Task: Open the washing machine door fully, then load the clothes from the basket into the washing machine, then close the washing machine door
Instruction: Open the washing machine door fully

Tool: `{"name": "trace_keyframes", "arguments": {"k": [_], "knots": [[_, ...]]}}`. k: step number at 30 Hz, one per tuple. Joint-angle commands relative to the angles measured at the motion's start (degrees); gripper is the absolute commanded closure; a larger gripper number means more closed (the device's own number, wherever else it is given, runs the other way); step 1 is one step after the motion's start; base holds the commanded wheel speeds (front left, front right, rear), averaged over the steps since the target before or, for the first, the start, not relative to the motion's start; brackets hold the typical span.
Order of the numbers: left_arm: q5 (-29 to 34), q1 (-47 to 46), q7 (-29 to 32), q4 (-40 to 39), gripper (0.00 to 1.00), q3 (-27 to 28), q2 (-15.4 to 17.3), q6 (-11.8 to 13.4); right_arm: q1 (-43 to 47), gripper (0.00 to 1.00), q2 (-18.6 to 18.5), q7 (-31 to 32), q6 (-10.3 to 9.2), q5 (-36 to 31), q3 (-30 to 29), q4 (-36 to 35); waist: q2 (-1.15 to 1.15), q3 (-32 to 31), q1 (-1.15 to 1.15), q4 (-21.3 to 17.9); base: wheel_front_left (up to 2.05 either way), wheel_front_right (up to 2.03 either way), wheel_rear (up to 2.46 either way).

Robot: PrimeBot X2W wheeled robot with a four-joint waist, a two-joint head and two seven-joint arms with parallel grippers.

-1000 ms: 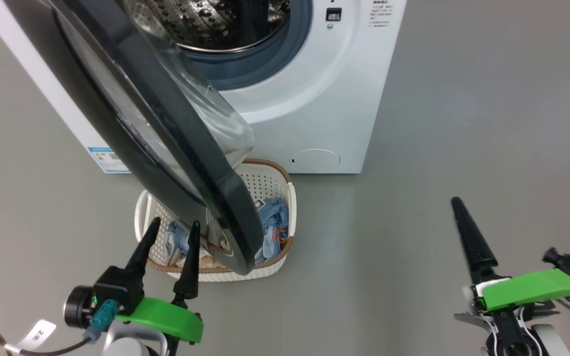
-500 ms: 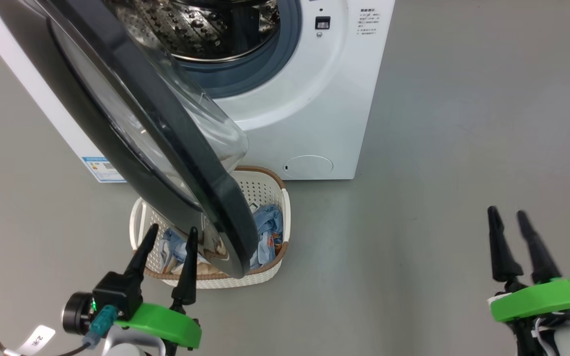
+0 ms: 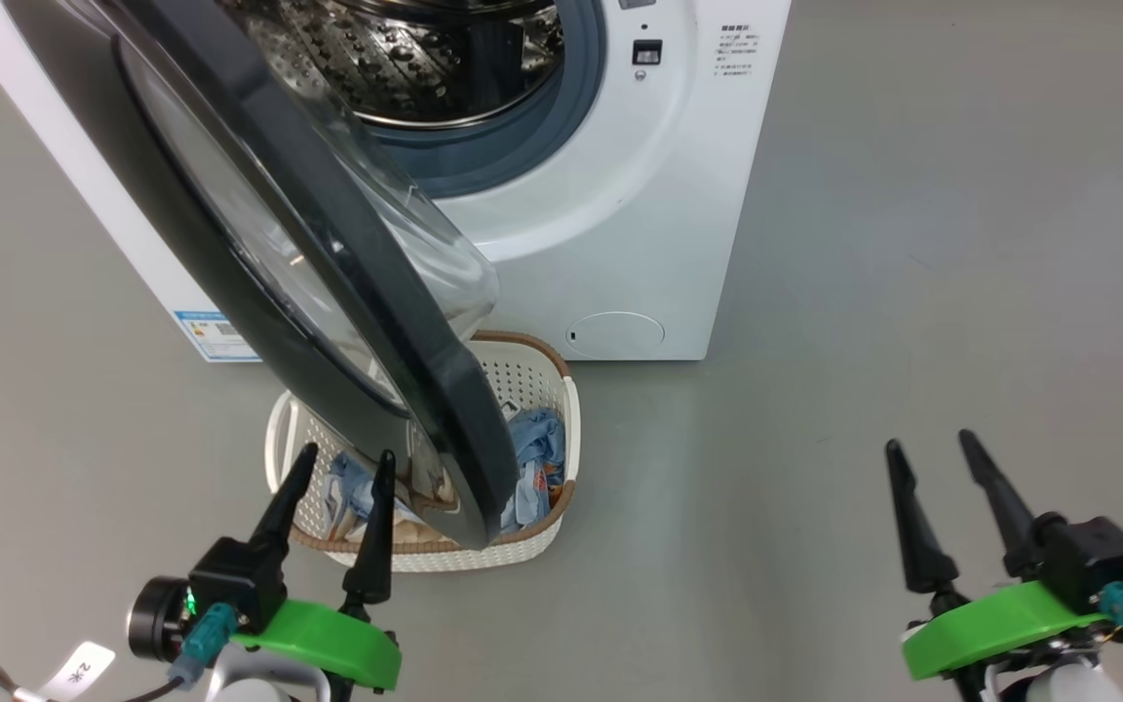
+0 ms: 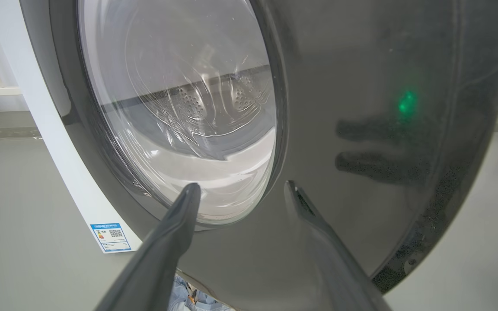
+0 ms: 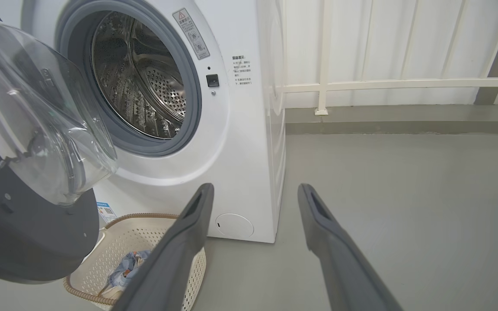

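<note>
We list washing machine door point(image 3: 357, 292) swung partly open above the basket point(image 3: 534, 375) of clothes point(image 3: 532, 439); our left jaws and right jaws both apart, holding nothing.

The glossy black washing machine door point(image 3: 347, 263) stands swung out above the cream basket point(image 3: 522, 370), which holds blue clothes point(image 3: 532, 439) on the floor before the white washing machine point(image 3: 620, 195).

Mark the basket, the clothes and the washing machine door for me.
the basket point(image 3: 445, 558), head view, its perforated front wall.
the clothes point(image 3: 534, 444), head view, blue fabric inside the basket.
the washing machine door point(image 3: 464, 419), head view, its dark outer rim.
</note>
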Motion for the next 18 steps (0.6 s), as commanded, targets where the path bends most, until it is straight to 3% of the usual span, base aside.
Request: {"name": "trace_keyframes", "arguments": {"k": [1,18], "knots": [[-0.2,0.0,-0.5,-1.2,0.0,1.6,1.0,0.5,0.3,0.0,0.3,-0.7,0.09,-1.1,2.1,-1.6,0.0,-0.1,0.0,0.1,0.0,0.0,0.0],[-0.7,1.0,-0.5,-0.7,0.0,1.6,1.0,1.2,3.2,0.0,1.5,-0.7,0.09,-3.9,2.6,-1.8,0.0,-2.1,0.0,0.4,0.0,0.0,0.0]]}}
